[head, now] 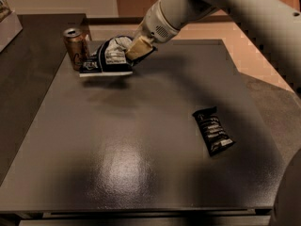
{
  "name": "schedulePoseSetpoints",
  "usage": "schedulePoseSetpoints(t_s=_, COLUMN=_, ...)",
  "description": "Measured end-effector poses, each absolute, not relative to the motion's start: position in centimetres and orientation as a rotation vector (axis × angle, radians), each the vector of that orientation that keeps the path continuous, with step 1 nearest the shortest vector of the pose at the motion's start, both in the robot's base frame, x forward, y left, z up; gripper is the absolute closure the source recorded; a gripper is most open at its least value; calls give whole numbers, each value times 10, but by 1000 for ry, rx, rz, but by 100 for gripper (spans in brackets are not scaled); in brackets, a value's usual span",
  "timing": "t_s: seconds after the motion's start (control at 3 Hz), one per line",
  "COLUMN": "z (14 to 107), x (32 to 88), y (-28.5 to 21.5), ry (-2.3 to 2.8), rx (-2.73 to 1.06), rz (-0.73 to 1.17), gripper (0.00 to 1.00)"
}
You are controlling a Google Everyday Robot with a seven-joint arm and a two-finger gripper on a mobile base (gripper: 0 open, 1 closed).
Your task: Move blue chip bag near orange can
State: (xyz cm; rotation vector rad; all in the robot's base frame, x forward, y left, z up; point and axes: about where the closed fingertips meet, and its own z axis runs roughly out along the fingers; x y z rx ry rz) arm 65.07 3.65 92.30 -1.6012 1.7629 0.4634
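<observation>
The blue chip bag (106,58), dark navy with white label panels, hangs a little above the dark table at the back left, its shadow below it. My gripper (135,49) is opening at the bag's right end, with the arm reaching in from the upper right. The orange can (76,48) stands upright just left of the bag; the bag's left end is right beside it, touching or nearly so.
A smaller narrow black packet (213,131) with white text lies on the table (141,154) at the right. A pale box edge (8,25) stands at the far left on the adjoining counter. The table's front edge runs along the bottom.
</observation>
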Motion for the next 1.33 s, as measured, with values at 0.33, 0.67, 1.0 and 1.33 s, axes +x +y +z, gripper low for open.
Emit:
schedulePoseSetpoints(t_s=0.33, z=919, x=656, y=63, ry=1745, rx=-1631, rz=464, gripper=67)
schedulePoseSetpoints(t_s=0.67, z=911, x=661, y=79, ry=1751, rx=-1649, rz=453, gripper=44)
schedulePoseSetpoints(t_s=1.0, z=898, x=668, y=84, ry=1773, rx=-1657, rz=438, gripper=20)
schedulePoseSetpoints(t_s=1.33, z=897, x=667, y=86, ry=1772, rx=-1662, rz=443, gripper=0)
